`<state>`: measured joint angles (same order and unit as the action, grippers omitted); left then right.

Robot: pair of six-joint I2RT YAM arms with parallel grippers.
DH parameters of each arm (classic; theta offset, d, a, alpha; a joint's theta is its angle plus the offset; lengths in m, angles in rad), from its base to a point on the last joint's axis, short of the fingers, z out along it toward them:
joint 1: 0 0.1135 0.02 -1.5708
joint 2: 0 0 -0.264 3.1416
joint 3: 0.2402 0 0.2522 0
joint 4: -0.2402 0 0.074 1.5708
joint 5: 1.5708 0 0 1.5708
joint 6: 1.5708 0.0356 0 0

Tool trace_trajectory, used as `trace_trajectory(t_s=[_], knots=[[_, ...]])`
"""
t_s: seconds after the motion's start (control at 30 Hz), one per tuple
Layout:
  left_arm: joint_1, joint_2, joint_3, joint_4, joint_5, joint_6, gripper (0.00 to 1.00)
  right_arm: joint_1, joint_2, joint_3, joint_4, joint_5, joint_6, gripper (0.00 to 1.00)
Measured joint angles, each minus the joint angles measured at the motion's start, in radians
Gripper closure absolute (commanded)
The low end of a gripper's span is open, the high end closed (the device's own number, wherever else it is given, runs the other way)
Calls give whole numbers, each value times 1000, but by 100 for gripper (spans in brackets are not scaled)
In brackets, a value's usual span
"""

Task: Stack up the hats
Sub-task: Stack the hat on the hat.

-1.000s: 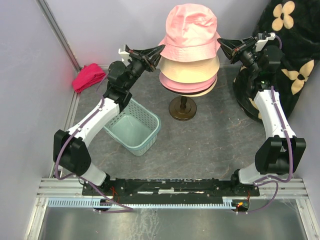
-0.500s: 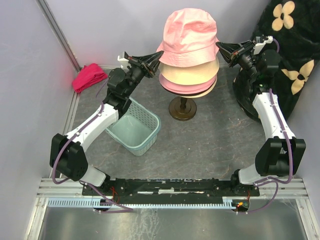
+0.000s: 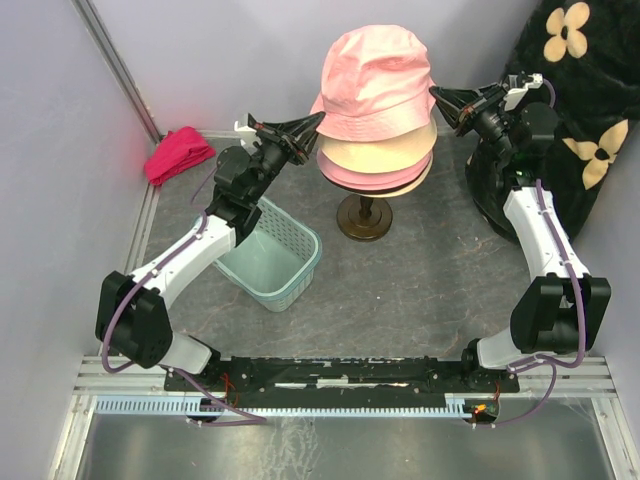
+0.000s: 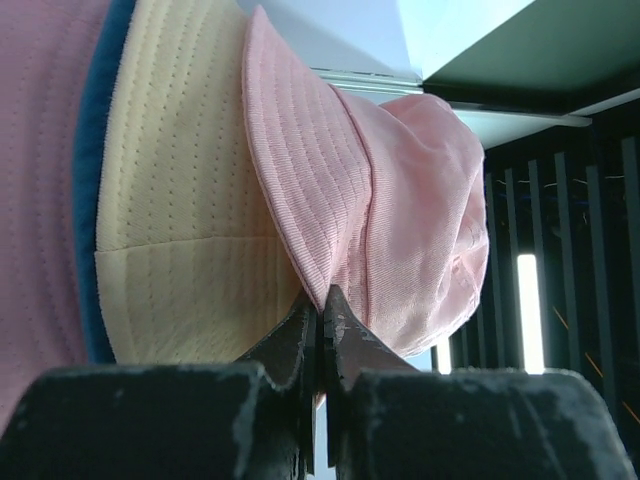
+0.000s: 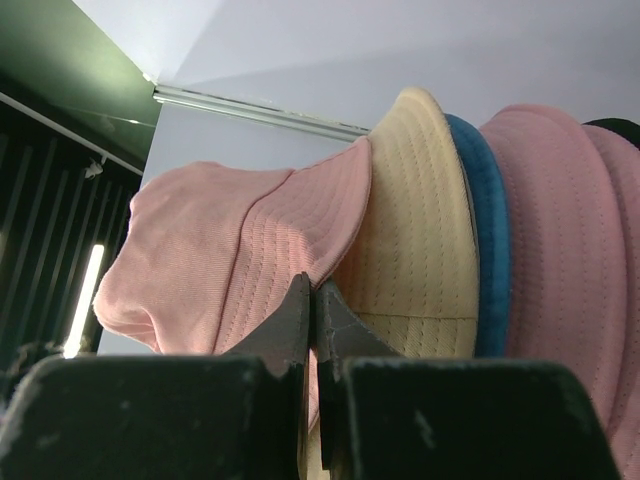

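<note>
A stack of hats sits on a stand (image 3: 365, 215) at the table's middle back. The top pink hat (image 3: 375, 70) rests over a beige hat (image 3: 385, 150), with another pink hat (image 3: 368, 176) under that. My left gripper (image 3: 318, 120) is shut on the top pink hat's left brim (image 4: 300, 170). My right gripper (image 3: 434, 94) is shut on its right brim (image 5: 300, 230). The wrist views also show a blue hat (image 5: 490, 230) between the beige hat (image 5: 410, 220) and the lower pink one (image 5: 560, 250). A sliver of black (image 5: 622, 128) shows behind them.
A teal mesh basket (image 3: 268, 255) stands under the left forearm. A magenta-red cloth bundle (image 3: 178, 153) lies by the left wall. A black fabric with cream flowers (image 3: 570, 90) fills the back right corner, close behind the right arm.
Both grippers have come down in the top view with the pink hat held between them. Its brim now sits lower over the beige hat.
</note>
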<state>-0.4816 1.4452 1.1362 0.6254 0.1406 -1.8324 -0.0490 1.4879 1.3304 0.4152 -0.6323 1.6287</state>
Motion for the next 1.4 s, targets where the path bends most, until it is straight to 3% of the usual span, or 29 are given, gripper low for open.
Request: trace_trajectory(t_s=[1.4], knots=[[-9, 35, -37, 66, -8, 0, 97, 8, 39, -43, 102, 3, 5, 98]])
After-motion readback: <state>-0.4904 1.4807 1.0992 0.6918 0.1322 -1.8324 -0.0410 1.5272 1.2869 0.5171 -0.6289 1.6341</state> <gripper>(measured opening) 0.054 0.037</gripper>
